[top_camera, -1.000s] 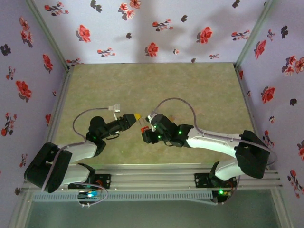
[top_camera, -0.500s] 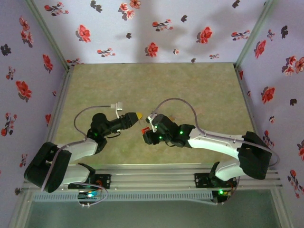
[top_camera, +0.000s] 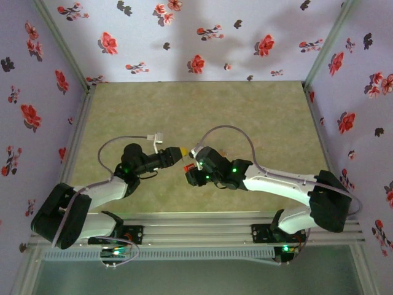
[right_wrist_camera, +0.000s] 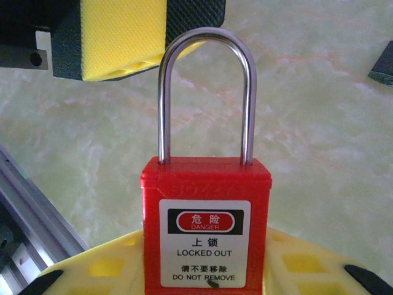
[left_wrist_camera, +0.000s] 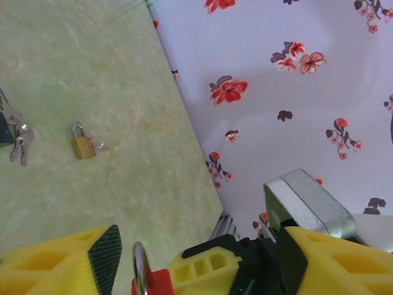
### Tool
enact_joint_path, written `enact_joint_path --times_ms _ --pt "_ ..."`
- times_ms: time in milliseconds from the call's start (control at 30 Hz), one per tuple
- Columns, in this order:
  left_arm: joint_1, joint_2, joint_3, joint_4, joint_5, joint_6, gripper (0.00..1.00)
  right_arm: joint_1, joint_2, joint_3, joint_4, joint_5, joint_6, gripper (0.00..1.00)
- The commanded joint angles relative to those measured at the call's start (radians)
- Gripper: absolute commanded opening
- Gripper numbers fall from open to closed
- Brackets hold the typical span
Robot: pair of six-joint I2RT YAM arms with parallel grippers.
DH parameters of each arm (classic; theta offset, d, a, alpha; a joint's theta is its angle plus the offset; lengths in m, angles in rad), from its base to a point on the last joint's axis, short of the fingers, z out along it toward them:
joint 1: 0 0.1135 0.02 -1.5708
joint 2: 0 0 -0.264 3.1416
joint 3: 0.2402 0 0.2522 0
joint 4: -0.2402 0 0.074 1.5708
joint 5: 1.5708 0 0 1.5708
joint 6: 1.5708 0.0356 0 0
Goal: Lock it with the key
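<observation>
My right gripper [right_wrist_camera: 206, 273] is shut on the body of the red padlock [right_wrist_camera: 206, 203], which stands upright with its silver shackle [right_wrist_camera: 206, 37] seated in the body. My left gripper [left_wrist_camera: 196, 249] is open. Its yellow fingers [left_wrist_camera: 58, 264] stand on either side of the shackle [left_wrist_camera: 140, 267], and one finger [right_wrist_camera: 123, 37] shows just behind the shackle's top. From above, the left gripper [top_camera: 179, 151] meets the padlock [top_camera: 189, 166] at mid-table. A black-headed key [left_wrist_camera: 3, 132], cut off by the frame edge, lies on the table with silver keys [left_wrist_camera: 21, 140].
A small brass padlock [left_wrist_camera: 81, 146] lies on the green tabletop [left_wrist_camera: 92, 61] beyond the grippers. A black object [right_wrist_camera: 384, 64] sits at the edge of the right wrist view. Floral walls [top_camera: 202, 37] enclose the table, and an aluminium rail [top_camera: 196, 230] runs along the near edge.
My left gripper has edged right toward the padlock's shackle and its jaws have narrowed somewhat. The right gripper keeps the padlock nearly still.
</observation>
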Motion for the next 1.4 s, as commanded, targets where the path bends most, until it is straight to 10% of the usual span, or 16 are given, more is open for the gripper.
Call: enact_joint_path --times_ms 0,1367 --pt "-0.008 0.007 0.031 -0.036 0.011 0.043 0.71 0.009 -0.028 0.038 -0.012 0.030 -0.024 0.00" --pt "-0.056 0.007 0.073 -0.130 0.012 0.119 0.10 0.014 -0.043 0.053 -0.035 0.063 -0.034 0.00"
